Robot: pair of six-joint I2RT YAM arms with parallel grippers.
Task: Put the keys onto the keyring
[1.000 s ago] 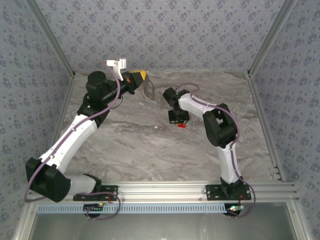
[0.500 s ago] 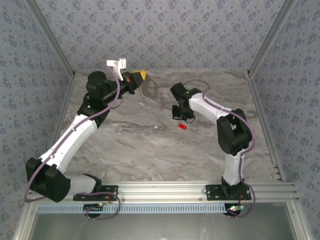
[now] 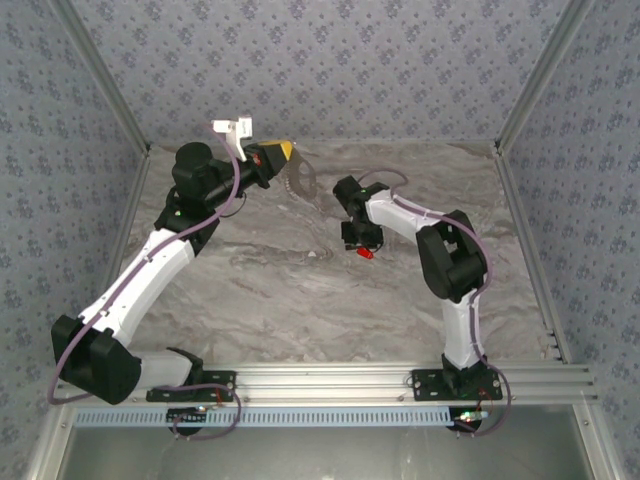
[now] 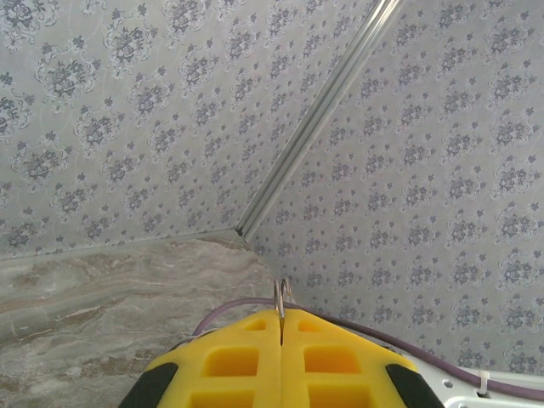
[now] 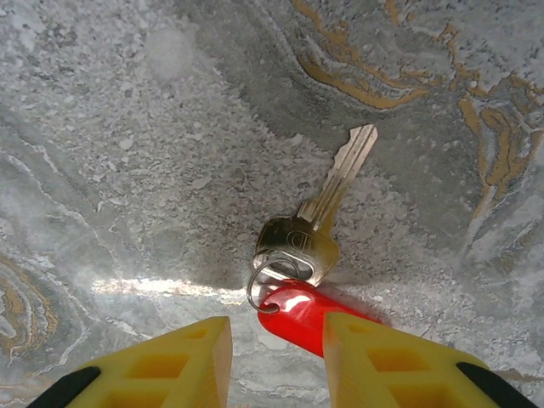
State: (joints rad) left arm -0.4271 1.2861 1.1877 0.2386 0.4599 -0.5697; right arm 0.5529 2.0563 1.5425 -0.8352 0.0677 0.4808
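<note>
Since a second ago the right arm has swung out toward the back wall and come back, and the right end effector (image 3: 362, 243) has parted its yellow fingers; the left arm has not shifted.

On the right wrist camera, the right end effector (image 5: 276, 330) stands open just above the grey marble-patterned desk (image 5: 127, 153), holding nothing. Between and just ahead of its fingertips (image 5: 212, 336) lies the small bright red oblong tag (image 5: 304, 313). A small wire ring (image 5: 257, 285) joins the tag to a flat brass-and-silver metal key (image 5: 319, 223), whose blade points away from the fingers. From above, the red tag (image 3: 366, 253) lies on the desk right at the end effector's tip, mid-desk.

The left end effector (image 3: 285, 150) is near the back wall, clamped shut on the thin dull grey keyring (image 3: 300, 180), which sticks out beyond its yellow tip. On the left wrist camera the yellow pads (image 4: 246, 361) press together with the keyring's edge (image 4: 280, 293) pinched upright between them. The keyring and the key are well apart.
</note>
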